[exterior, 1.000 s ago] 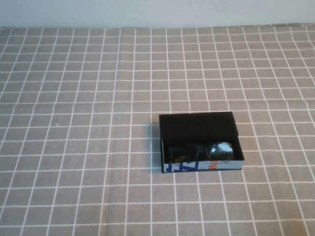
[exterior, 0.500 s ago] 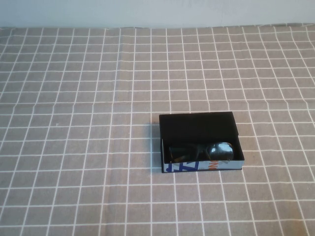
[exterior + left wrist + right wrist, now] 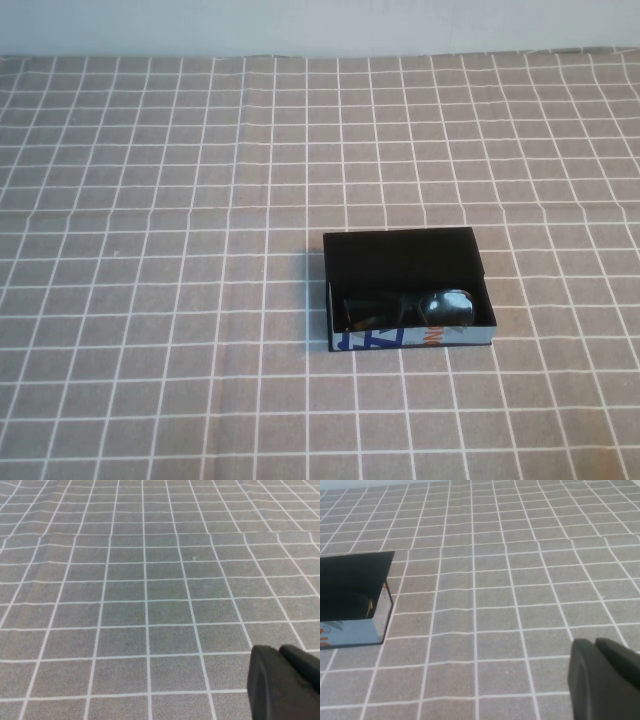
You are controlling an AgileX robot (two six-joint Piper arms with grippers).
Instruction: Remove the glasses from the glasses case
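Note:
The glasses case (image 3: 405, 262) lies open on the checked cloth, right of centre in the high view, its white printed front side facing me. The black glasses (image 3: 445, 306) lie inside along the front wall, with one shiny lens showing. The case also shows in the right wrist view (image 3: 350, 582), some way off from my right gripper (image 3: 594, 645), which is shut and empty over bare cloth. My left gripper (image 3: 280, 652) is shut and empty, with only cloth in its view. Neither arm shows in the high view.
A grey cloth with a white grid (image 3: 180, 200) covers the whole table. A pale wall (image 3: 320, 25) runs along the far edge. A slight crease crosses the cloth mid-table.

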